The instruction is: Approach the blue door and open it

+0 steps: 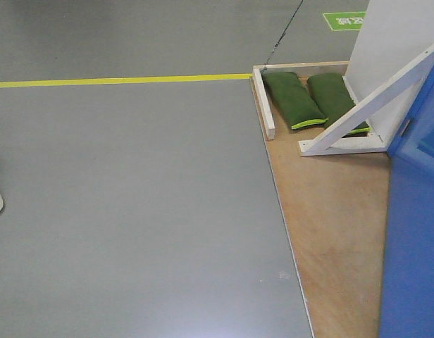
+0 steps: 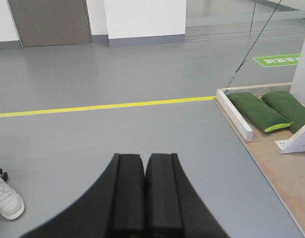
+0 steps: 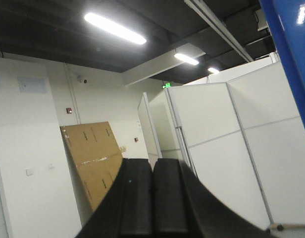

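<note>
The blue door (image 1: 414,232) fills the right edge of the front view as a glossy bright-blue panel standing on a plywood base (image 1: 330,211). Its handle and lock are out of view. A strip of the same blue door (image 3: 291,54) crosses the top right of the right wrist view. My left gripper (image 2: 144,157) is shut with nothing between its pads, hanging over the grey floor left of the base. My right gripper (image 3: 153,161) is shut and empty too, tilted upward toward the ceiling and white partitions.
White wooden braces (image 1: 365,98) and a white panel (image 1: 393,49) hold the frame up, with two green sandbags (image 1: 293,98) on the base. A yellow floor line (image 1: 118,80) runs across. A white shoe (image 2: 6,198) shows at the left. A cardboard sheet (image 3: 93,158) leans on a wall.
</note>
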You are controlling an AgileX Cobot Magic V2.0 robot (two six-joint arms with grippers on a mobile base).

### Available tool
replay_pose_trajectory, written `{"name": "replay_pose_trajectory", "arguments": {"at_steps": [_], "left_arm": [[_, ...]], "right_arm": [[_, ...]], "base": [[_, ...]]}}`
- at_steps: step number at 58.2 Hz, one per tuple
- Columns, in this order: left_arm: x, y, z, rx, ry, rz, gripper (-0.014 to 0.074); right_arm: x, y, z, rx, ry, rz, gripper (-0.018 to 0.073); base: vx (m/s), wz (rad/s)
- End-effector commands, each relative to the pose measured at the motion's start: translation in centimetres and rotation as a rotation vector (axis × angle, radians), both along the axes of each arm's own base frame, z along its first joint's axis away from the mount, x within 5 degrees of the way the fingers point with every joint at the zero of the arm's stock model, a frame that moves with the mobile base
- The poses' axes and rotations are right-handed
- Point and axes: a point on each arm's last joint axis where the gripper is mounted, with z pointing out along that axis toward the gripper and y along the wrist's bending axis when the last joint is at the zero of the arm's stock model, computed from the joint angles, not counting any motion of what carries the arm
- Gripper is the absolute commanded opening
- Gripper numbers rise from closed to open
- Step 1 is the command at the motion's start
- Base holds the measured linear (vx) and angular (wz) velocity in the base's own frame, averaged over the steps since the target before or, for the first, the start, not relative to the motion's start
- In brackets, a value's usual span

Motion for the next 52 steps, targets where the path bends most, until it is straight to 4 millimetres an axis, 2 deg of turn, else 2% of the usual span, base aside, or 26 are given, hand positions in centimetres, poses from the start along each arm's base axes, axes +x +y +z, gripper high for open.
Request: {"name": "replay_pose_trajectory", "arguments": {"at_steps": [1,8,13,35,52], "left_arm": [[-0.1,-0.1,1.7,-0.009,-0.123,-0.011,0.0073],[-0.1,-0.1,1.7,-0.009,-0.123,-0.011,0.0073],[-0.1,-0.1,1.7,-0.009,-0.123,-0.011,0.0073],[-0.1,-0.1,1.7,-0.009,-0.123,-0.011,0.0073],[-0.1,-0.1,1.7,-0.009,-0.123,-0.011,0.0073]], "right_arm": [[-1.4,2.2,3.0,-0.05,0.008,-0.013,0.0012],[-1.2,1.9,0.9,0.204,0.163,-0.011,0.0012],[-1.2,1.9,0.1,0.287,0.199,-0.007,0.0012],[-1.3,2.4,1.3,0.197,0.144,-0.003,0.0012],[-0.9,3.4,1.3,0.297,0.096,0.058,0.0012]], "base": [[0.0,0.0],[0.0,0.0],[0.0,0.0],[0.0,0.0],[0.0,0.0]]}}
